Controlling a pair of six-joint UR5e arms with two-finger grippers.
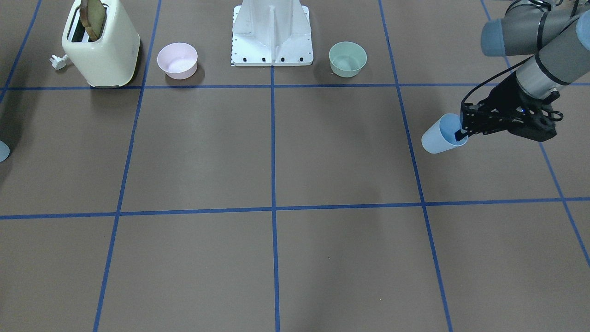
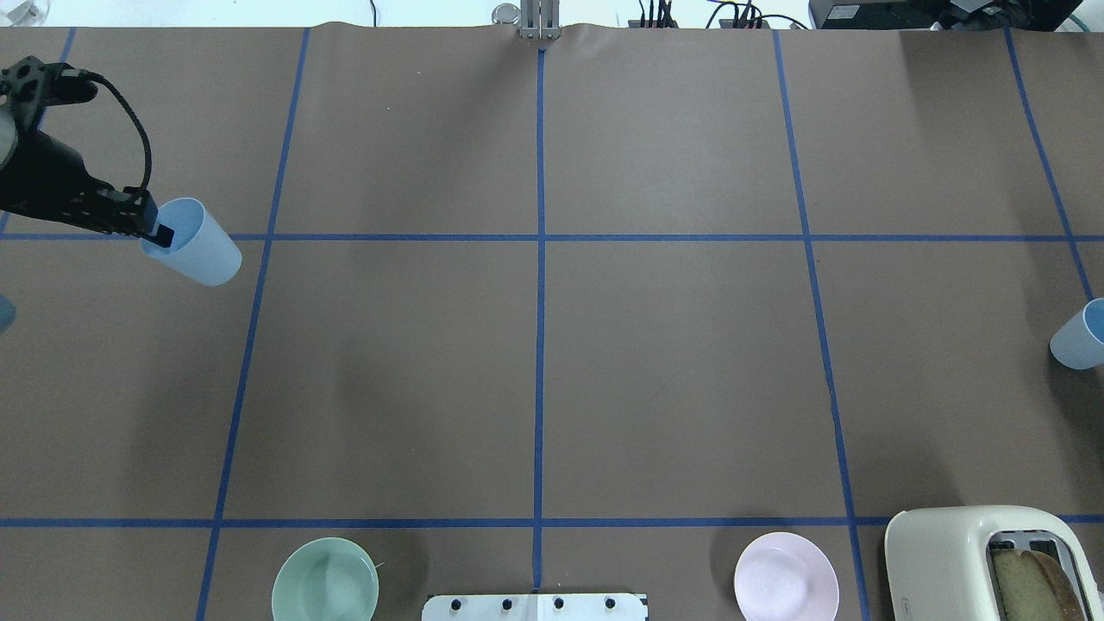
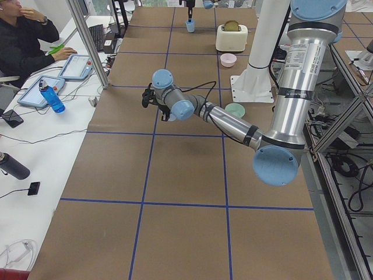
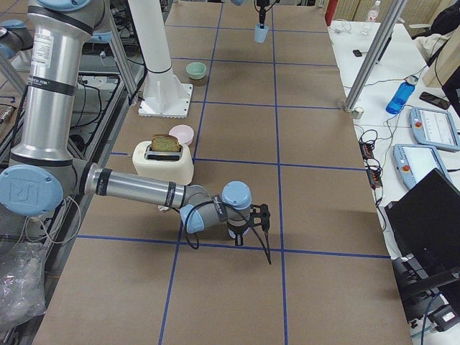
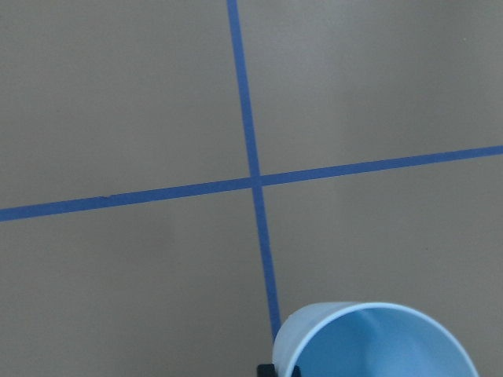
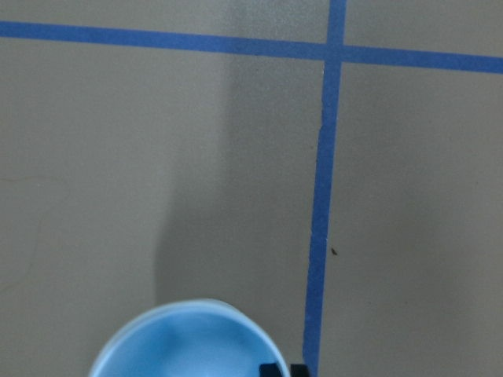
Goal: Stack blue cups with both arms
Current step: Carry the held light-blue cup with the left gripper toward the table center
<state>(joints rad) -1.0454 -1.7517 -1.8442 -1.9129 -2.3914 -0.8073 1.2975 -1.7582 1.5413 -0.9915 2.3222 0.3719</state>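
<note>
The left gripper (image 1: 461, 134) pinches the rim of a tilted blue cup (image 1: 438, 137), with one finger inside the cup, which hangs just below it over the brown table (image 1: 322, 152). The right gripper (image 6: 287, 369) clamps the rim of a second blue cup (image 6: 181, 345) the same way.

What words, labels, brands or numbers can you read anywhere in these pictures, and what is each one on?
None can be read.
Printed band on the grey tubular left arm: too small to read.
Printed band on the grey tubular right arm: too small to read.
The left-held pale-blue plastic cup and the right-held pale-blue plastic cup: no markings visible.
</note>
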